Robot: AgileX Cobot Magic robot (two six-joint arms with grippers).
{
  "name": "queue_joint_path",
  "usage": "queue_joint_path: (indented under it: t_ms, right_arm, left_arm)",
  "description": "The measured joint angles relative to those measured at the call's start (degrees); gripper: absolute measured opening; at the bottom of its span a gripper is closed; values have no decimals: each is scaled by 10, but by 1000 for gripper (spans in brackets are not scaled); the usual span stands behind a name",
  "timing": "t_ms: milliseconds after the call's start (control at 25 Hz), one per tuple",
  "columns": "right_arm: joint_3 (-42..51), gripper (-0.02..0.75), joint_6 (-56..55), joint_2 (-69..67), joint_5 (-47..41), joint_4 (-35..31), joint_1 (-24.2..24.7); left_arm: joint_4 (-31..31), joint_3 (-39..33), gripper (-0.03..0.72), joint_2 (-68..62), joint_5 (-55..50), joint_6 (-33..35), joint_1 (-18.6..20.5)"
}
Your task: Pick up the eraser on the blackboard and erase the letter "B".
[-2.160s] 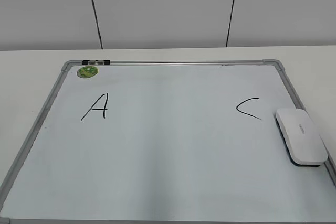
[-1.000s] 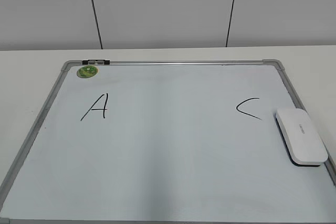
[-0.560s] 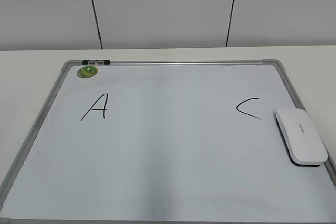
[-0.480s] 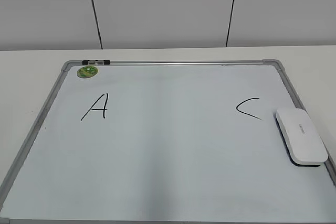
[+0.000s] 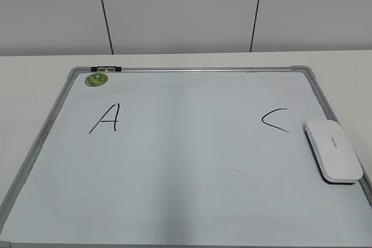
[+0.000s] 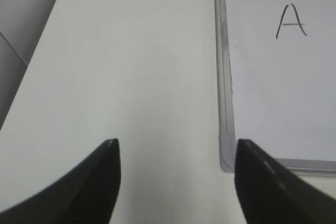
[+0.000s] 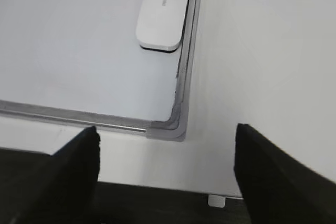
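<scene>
The blackboard [image 5: 186,161], a white board in a grey frame, lies flat on the table. The white eraser [image 5: 333,150] rests on its right edge, just right of the black "C" [image 5: 275,120]; it also shows in the right wrist view [image 7: 164,11]. A black "A" [image 5: 106,118] is at the left, also in the left wrist view [image 6: 290,21]. No letter "B" shows on the board. My left gripper [image 6: 176,153] is open and empty over bare table left of the board. My right gripper [image 7: 167,135] is open and empty over the board's near right corner [image 7: 170,127]. Neither gripper shows in the exterior view.
A small round green magnet [image 5: 96,79] sits at the board's far left corner, next to a black and white clip [image 5: 107,69] on the frame. The white table [image 5: 35,74] surrounds the board. A grey panelled wall stands behind. The table's front edge [image 7: 157,184] is below my right gripper.
</scene>
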State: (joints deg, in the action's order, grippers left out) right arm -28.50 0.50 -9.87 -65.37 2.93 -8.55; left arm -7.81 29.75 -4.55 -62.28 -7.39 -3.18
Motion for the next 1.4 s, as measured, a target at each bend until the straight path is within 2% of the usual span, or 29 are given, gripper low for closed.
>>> queue_joint_path:
  t_ms: [200, 560, 1400]
  right_arm:
    - [0, 592, 0, 60, 0, 0, 49]
    - [0, 591, 0, 108, -2, 0, 94]
    - [0, 591, 0, 109, -2, 0, 98]
  left_arm:
    - [0, 0, 510, 32, -5, 0, 3]
    - [0, 0, 510, 36, -7, -1, 3]
    - [0, 0, 510, 36, -7, -1, 3]
